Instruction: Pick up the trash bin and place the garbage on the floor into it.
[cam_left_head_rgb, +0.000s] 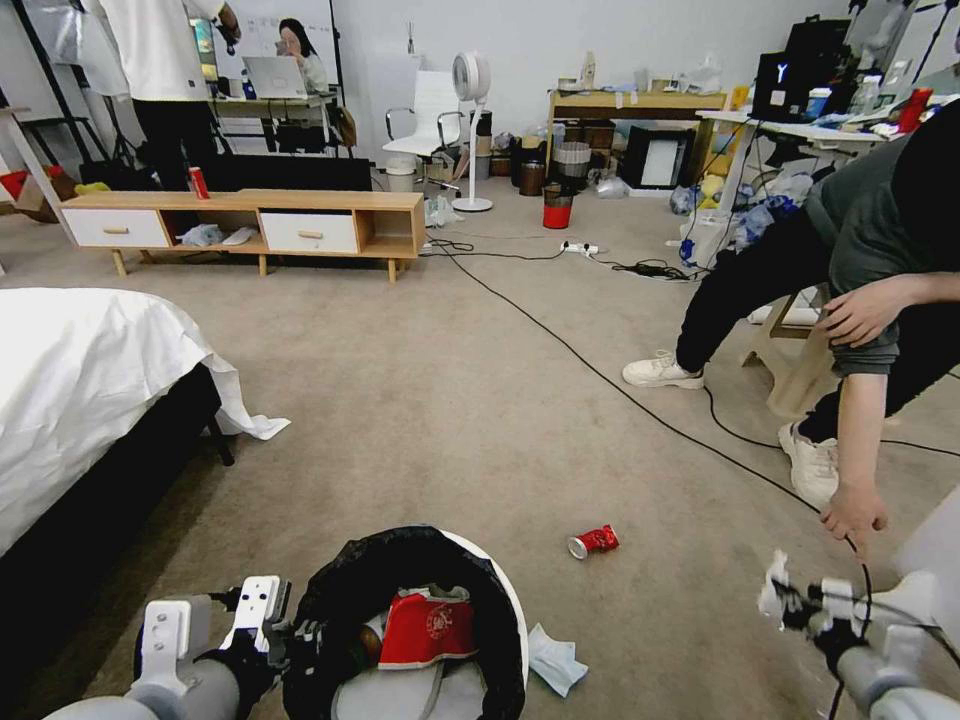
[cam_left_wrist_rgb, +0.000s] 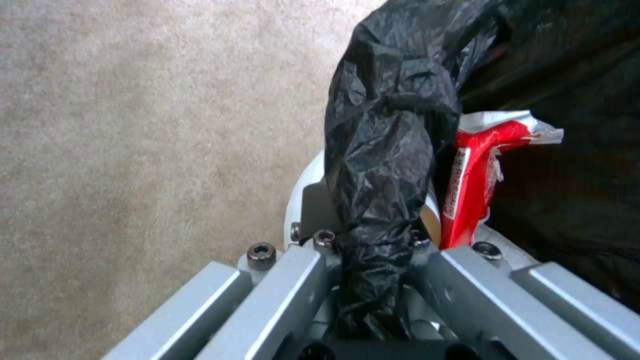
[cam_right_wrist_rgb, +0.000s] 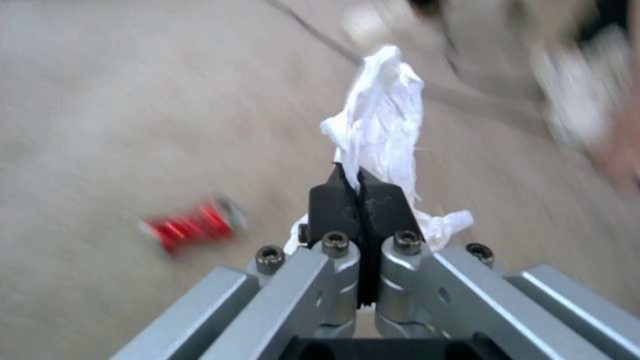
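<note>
The trash bin (cam_left_head_rgb: 505, 590), white with a black bag over its rim, sits at the bottom middle of the head view with a red snack packet (cam_left_head_rgb: 430, 628) inside. My left gripper (cam_left_head_rgb: 300, 640) is shut on the bin's bagged rim (cam_left_wrist_rgb: 383, 175), and the red packet (cam_left_wrist_rgb: 477, 175) lies just inside. At the lower right, my right gripper (cam_left_head_rgb: 785, 605) is shut on a crumpled white tissue (cam_right_wrist_rgb: 383, 125), held above the floor. A crushed red can (cam_left_head_rgb: 594, 542) lies on the carpet right of the bin; another tissue (cam_left_head_rgb: 555, 660) lies against the bin.
A bed with a white sheet (cam_left_head_rgb: 90, 370) stands at the left. A black cable (cam_left_head_rgb: 600, 375) crosses the carpet. A person sits on a stool at the right, a hand (cam_left_head_rgb: 852, 515) hanging close above my right gripper. A low wooden cabinet (cam_left_head_rgb: 250, 225) is at the back.
</note>
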